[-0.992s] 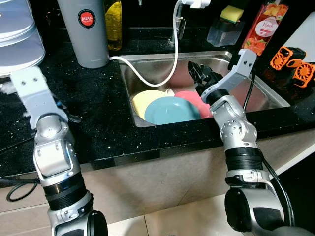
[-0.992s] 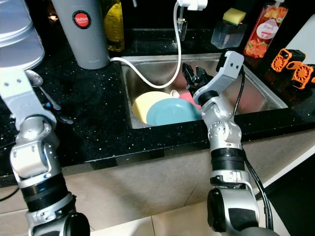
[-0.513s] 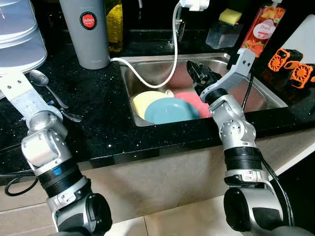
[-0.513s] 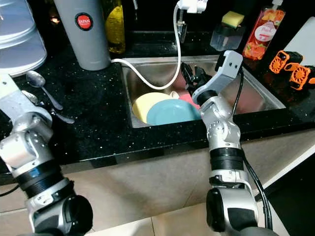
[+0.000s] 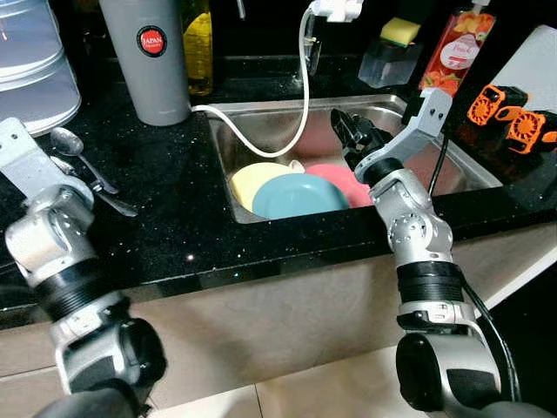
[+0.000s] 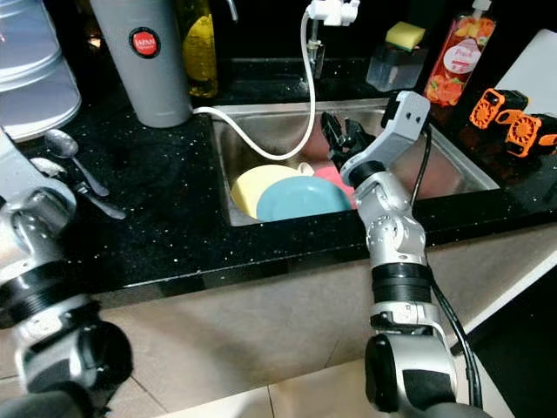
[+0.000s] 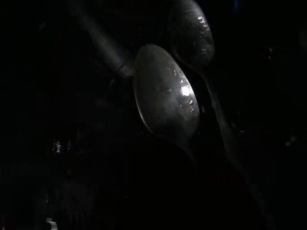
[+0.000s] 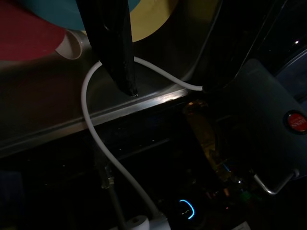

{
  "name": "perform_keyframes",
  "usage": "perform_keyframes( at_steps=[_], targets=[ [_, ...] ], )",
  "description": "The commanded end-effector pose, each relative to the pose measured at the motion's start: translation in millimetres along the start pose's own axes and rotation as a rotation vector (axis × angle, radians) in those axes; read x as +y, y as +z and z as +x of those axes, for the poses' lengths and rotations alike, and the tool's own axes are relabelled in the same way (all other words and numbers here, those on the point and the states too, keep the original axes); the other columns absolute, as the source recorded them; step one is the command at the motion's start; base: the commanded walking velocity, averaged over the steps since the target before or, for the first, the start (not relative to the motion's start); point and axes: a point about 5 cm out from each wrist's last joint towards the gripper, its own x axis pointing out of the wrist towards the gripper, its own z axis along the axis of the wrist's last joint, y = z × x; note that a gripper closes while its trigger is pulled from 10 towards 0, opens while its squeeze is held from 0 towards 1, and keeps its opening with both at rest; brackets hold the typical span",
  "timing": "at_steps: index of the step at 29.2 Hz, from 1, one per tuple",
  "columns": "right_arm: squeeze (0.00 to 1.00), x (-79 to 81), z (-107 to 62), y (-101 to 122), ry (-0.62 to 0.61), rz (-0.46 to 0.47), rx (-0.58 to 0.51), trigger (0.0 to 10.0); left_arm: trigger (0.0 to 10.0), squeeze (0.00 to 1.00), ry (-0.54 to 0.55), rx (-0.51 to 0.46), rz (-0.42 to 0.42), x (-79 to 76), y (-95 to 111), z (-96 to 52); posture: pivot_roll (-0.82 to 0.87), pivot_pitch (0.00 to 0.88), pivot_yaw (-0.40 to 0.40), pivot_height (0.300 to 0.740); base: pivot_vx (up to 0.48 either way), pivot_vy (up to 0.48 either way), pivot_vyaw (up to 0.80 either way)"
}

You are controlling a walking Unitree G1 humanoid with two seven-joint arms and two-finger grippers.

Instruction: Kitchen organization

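While three plates lie stacked in the sink [image 5: 452, 165], a yellow plate [image 5: 248, 178], a blue plate [image 5: 291, 196] and a pink plate [image 5: 344, 178], the right gripper [image 5: 346, 135] hangs above the sink just over the pink one, touching none of them. Its black fingers [image 8: 115, 43] stand apart and hold nothing. A white cup [image 8: 72, 45] peeks out in the sink between the yellow and pink plates, below the fingertips. One white hose [image 5: 300, 104] loops from the tap down into the sink, behind the gripper.

Left of the sink, two spoons [image 5: 78, 152] lie on the black counter [image 5: 174, 218], side by side and overlapping. The left gripper is over them; the left wrist view shows both bowls [image 7: 165, 96] close up in the dark, but I cannot tell how its fingers stand.

Behind the sink stand one grey flask [image 5: 148, 57], one oil bottle [image 5: 198, 43], one sponge [image 5: 399, 30] on a clear holder and one soap bottle [image 5: 452, 57]. Right of the sink lie two orange tools [image 5: 513, 113].
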Motion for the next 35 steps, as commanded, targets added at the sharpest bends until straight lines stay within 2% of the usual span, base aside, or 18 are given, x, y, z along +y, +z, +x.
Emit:
perform_keyframes(
  at_steps=[1,2,6,11,13,15,17,21,23,25,28,30,31,35],
  targets=[
    [0.00,-1.9,-1.4,1,-0.009,-0.007,0.003,10.0,10.0,0.00,-0.020,0.076,0.081,-2.9,-18,5.3,0.21,0.027,-0.076,0.740,0.000,0.000,0.00],
    [0.00,-1.9,-1.7,0,-0.010,-0.007,0.002,10.0,10.0,0.00,-0.041,0.091,0.180,1.0,-22,8.6,0.21,0.027,-0.066,0.740,0.000,0.000,0.00],
    [0.00,-2.4,-2.6,0,-0.013,-0.007,-0.001,10.0,10.0,0.00,-0.043,0.127,0.225,6.7,-30,8.8,0.21,0.027,-0.062,0.740,0.000,0.000,0.00],
    [0.00,-4.8,-4.4,1,-0.022,-0.008,-0.006,10.0,10.0,0.00,-0.109,0.188,0.291,7.6,-49,4.7,0.21,0.024,-0.055,0.740,0.000,0.000,0.00],
    [0.00,-5.3,-4.7,2,-0.023,-0.009,-0.007,10.0,10.0,0.00,-0.146,0.146,0.309,0.5,-45,0.0,0.20,0.020,-0.056,0.740,0.000,0.000,0.00],
    [0.00,-5.1,-4.5,2,-0.020,-0.011,-0.008,10.0,10.0,0.00,-0.157,0.056,0.278,-10.9,-31,-7.6,0.21,0.014,-0.061,0.740,0.000,0.000,0.00],
    [0.00,-4.8,-4.1,2,-0.019,-0.011,-0.007,10.0,10.0,0.00,-0.161,0.030,0.277,-16.1,-26,-11.3,0.21,0.014,-0.061,0.740,0.000,0.000,0.00],
    [0.00,-1.5,-2.5,1,-0.008,-0.010,-0.004,10.0,10.0,0.00,-0.238,0.072,0.254,-29.9,-26,-24.9,0.21,0.011,-0.062,0.740,0.000,0.000,0.00],
    [0.00,-1.0,-2.3,1,-0.006,-0.010,-0.004,10.0,10.0,0.00,-0.256,0.088,0.241,-31.5,-28,-27.8,0.21,0.011,-0.062,0.740,0.000,0.000,0.00],
    [0.00,-1.2,-2.3,1,-0.004,-0.010,-0.004,10.0,10.0,0.00,-0.280,0.059,0.233,-34.8,-25,-34.9,0.21,0.006,-0.060,0.740,0.000,0.000,0.00],
    [0.00,-1.7,-2.1,0,-0.004,-0.010,-0.001,10.0,10.0,0.00,-0.228,-0.058,0.268,-44.9,-14,-46.0,0.21,0.003,-0.065,0.740,0.000,0.000,0.00],
    [0.00,-1.6,-2.1,0,-0.004,-0.010,0.001,10.0,10.0,0.00,-0.218,-0.082,0.268,-48.8,-12,-48.7,0.21,0.003,-0.065,0.740,0.000,0.000,0.00],
    [0.00,-1.1,-1.7,-1,-0.001,-0.010,0.002,10.0,10.0,1.00,-0.207,-0.102,0.257,-53.4,-11,-50.8,0.21,0.001,-0.067,0.740,0.000,0.000,0.00],
    [0.00,-0.4,-1.2,-1,0.002,-0.010,0.003,10.0,10.0,1.00,-0.195,-0.110,0.235,-58.2,-11,-54.2,0.21,0.000,-0.067,0.740,0.000,0.000,0.00]
  ],
)
